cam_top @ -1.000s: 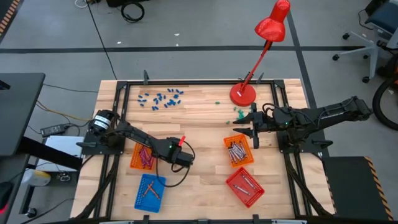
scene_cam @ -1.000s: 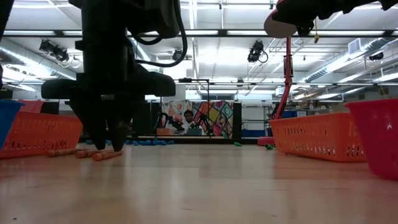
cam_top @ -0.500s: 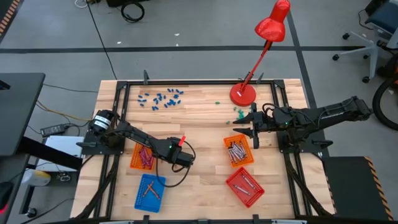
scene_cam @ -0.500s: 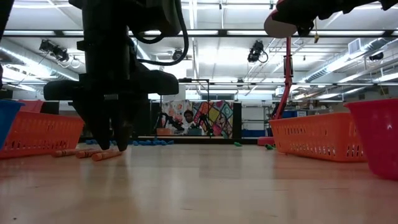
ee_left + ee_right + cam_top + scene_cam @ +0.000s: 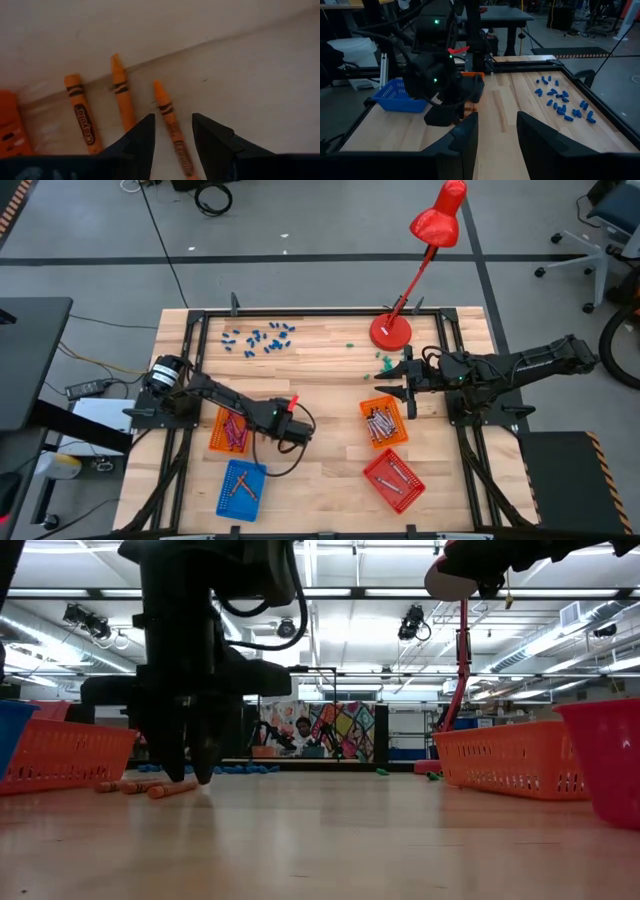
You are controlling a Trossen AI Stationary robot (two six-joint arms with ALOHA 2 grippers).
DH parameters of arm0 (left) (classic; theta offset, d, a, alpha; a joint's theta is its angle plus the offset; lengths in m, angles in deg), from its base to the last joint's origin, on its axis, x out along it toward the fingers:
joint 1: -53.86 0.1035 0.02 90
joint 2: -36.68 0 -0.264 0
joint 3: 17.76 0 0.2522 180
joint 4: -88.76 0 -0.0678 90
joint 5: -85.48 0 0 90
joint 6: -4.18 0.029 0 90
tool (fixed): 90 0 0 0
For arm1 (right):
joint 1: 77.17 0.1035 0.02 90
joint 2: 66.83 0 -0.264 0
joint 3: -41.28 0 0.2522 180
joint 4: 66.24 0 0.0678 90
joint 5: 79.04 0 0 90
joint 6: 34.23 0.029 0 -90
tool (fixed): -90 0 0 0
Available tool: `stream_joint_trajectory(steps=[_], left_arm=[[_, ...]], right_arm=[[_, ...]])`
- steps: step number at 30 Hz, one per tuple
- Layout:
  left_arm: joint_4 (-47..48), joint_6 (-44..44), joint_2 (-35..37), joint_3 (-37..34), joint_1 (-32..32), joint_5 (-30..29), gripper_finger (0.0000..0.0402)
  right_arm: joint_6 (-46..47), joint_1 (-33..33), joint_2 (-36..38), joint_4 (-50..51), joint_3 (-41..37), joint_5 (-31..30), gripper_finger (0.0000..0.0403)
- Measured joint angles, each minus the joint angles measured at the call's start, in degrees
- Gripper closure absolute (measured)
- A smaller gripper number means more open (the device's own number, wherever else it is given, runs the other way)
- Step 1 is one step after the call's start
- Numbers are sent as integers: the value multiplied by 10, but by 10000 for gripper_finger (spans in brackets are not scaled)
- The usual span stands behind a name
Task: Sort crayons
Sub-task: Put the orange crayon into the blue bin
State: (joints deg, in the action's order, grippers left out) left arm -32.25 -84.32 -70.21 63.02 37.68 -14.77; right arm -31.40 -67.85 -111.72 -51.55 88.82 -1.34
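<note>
Now your left gripper [image 5: 172, 131] hangs spread over one of three orange crayons [image 5: 171, 125] beside the left orange basket [image 5: 226, 431], so you likely descend and pinch; right gripper [image 5: 496, 125] waits, spread.

Bare tabletop [image 5: 325, 445] mid-table; orange basket [image 5: 228, 431] crowds left gripper [image 5: 283, 427].

"Crayola" on an orange crayon [image 5: 83, 123] wrapper, nothing else legible

Orange crayons [image 5: 172, 128] with black wrapper bands, pale wooden table [image 5: 320, 350], red lamp [image 5: 430, 240], blue basket [image 5: 241, 489]
</note>
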Motion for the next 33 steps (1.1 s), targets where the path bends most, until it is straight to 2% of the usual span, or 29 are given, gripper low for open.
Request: stream_joint_trajectory(steps=[5,15,18,26,33], left_arm=[[-37,-7,4,-35,0,14,260],[-38,8,2,-39,-1,14,265],[-36,9,2,-39,-1,14,289],[-31,28,2,-40,-1,16,385],[-31,38,9,-39,-1,19,370]], right_arm=[[0,0,0,0,0,0,264],[0,0,0,0,0,0,264],[0,0,0,0,0,0,264],[0,0,0,0,0,0,264],[0,0,0,0,0,0,264]])
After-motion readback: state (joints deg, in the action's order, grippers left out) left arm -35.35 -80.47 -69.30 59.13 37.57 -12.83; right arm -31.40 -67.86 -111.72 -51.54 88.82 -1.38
